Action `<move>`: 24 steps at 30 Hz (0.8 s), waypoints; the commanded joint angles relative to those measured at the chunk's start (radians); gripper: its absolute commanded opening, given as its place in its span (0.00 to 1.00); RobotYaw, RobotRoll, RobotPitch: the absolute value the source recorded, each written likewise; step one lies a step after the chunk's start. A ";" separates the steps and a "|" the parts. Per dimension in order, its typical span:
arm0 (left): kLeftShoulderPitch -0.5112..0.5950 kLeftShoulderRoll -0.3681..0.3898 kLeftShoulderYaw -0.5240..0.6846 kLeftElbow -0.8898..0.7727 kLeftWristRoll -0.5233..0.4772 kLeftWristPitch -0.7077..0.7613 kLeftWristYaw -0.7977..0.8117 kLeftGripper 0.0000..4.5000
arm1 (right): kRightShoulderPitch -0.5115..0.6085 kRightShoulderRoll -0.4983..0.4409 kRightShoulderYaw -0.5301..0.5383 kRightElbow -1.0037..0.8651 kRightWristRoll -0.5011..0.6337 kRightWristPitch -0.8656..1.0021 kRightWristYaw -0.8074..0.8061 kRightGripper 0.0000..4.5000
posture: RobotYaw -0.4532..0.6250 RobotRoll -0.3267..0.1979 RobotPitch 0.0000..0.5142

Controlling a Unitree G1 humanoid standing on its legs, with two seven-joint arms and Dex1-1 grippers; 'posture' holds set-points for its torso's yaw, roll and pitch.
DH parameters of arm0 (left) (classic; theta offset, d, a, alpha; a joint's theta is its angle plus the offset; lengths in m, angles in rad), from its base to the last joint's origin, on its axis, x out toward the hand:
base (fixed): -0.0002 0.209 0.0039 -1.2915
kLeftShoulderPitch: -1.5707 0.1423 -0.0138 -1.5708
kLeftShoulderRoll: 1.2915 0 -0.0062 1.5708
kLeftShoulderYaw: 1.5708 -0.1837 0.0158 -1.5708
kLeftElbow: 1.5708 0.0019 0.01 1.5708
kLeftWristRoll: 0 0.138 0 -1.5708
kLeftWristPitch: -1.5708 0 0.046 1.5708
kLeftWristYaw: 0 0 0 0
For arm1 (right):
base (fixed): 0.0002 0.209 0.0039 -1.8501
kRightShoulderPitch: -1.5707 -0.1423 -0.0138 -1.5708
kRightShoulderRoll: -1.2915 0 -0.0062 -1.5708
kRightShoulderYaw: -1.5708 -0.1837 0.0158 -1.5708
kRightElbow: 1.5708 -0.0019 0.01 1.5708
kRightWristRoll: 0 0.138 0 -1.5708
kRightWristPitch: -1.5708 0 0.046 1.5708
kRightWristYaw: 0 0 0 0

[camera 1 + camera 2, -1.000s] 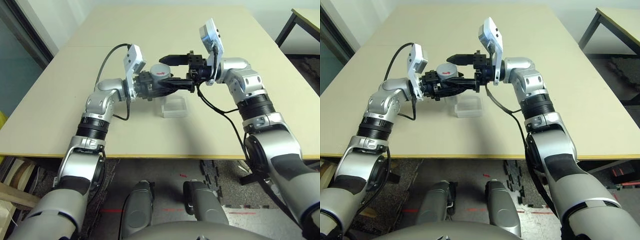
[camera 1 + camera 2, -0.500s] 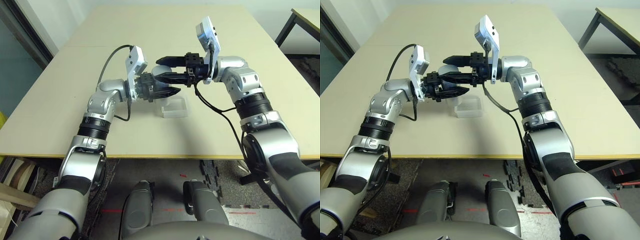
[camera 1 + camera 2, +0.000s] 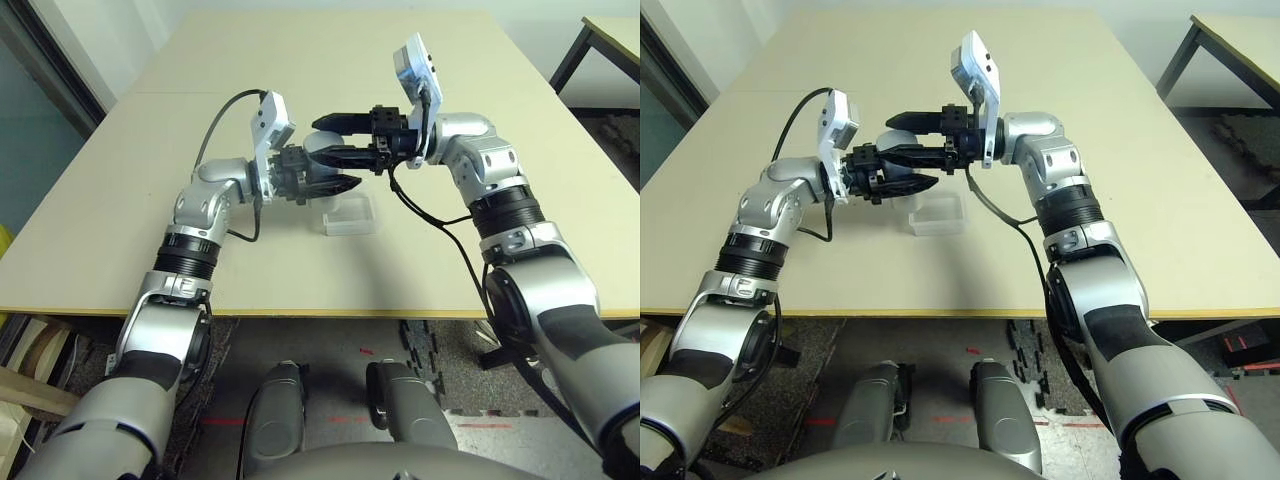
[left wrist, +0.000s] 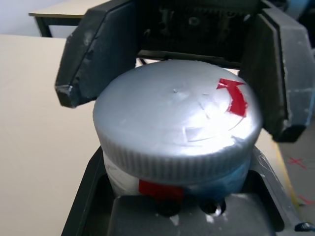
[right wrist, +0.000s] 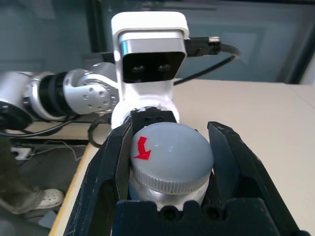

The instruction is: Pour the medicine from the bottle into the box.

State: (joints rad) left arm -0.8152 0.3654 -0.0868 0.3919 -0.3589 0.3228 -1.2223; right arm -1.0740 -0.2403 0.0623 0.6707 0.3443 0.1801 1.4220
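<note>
2 tools (image 3: 335,168) (image 3: 322,138), 1 capped bottle (image 4: 177,128), 1 box (image 3: 349,215)

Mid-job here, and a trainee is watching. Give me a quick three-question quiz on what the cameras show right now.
1. Which tool holds the bottle below its cap?
2. True or false: the cap lies on the table.
3. The box is: A) held in a tool; B) on the table, lower than the bottle; C) stacked on the bottle.
Key: 1. The left tool. 2. False; the cap sits on the bottle. 3. B.
</note>
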 commanded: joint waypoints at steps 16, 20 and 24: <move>0.035 0.037 0.034 -0.109 -0.055 0.111 -0.001 0.60 | -0.098 0.033 -0.042 0.189 0.091 -0.039 0.152 0.73 | 0.39 0.62 0.19; 0.044 0.043 0.034 -0.122 -0.061 0.120 0.003 0.60 | -0.122 0.036 -0.077 0.240 0.086 -0.029 0.142 1.00 | 0.40 0.62 0.19; 0.049 0.047 0.036 -0.125 -0.062 0.122 0.005 0.60 | -0.135 0.032 -0.095 0.267 0.076 -0.026 0.147 1.00 | 0.40 0.62 0.20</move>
State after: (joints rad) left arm -0.7697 0.4074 -0.0542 0.2851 -0.4102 0.4402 -1.2201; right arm -1.1933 -0.2048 -0.0148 0.9210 0.4210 0.1501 1.5606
